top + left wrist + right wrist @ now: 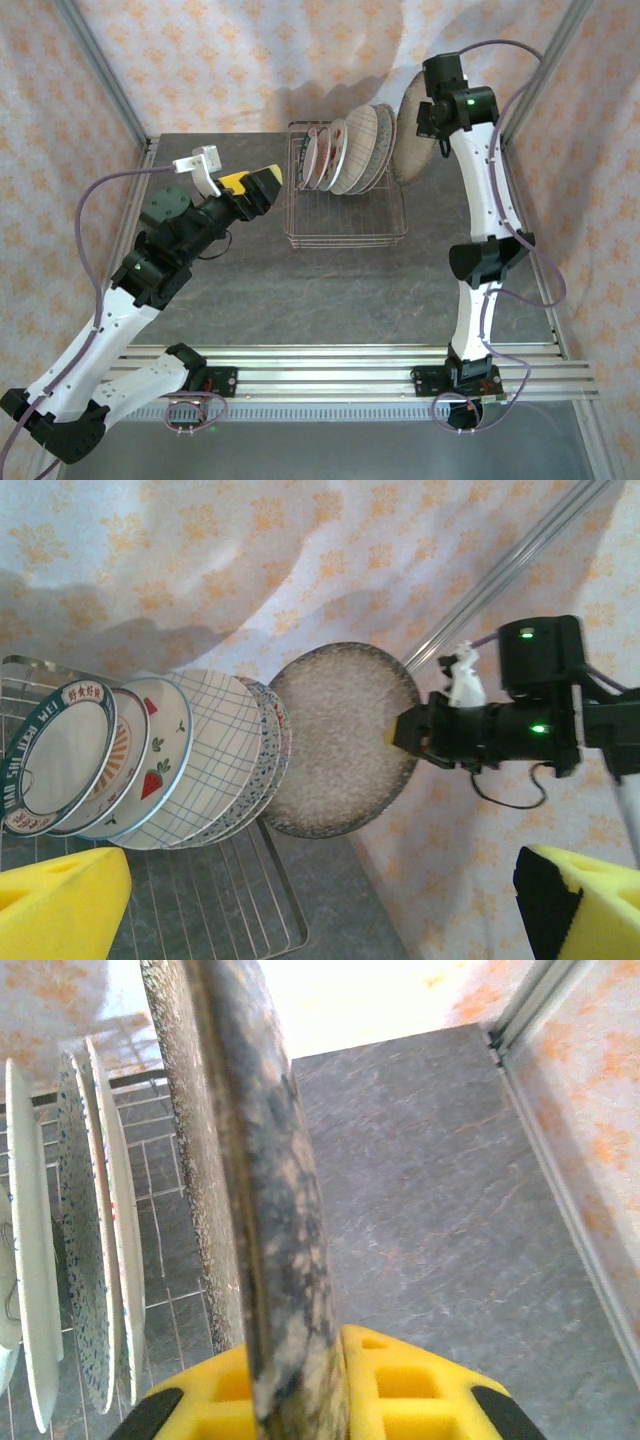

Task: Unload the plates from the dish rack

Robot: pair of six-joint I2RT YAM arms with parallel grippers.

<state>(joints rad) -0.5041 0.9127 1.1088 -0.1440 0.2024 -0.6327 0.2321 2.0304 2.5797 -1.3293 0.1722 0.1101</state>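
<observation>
**Speckled plate gripped at the right end of the rack**

In the top view the dish rack stands at the middle of the table's back edge. The plates stand on edge in its upper half and lean to the right.

In the left wrist view the dark-rimmed plate is at the left, then the strawberry plate and the grid plate. The plates behind these overlap, so their number is hard to tell.

The right gripper is clamped on the rim of the speckled plate, just right of the others. I cannot tell if its lower edge touches the rack.

The left gripper is spread wide, holding nothing, left of the rack.
</observation>
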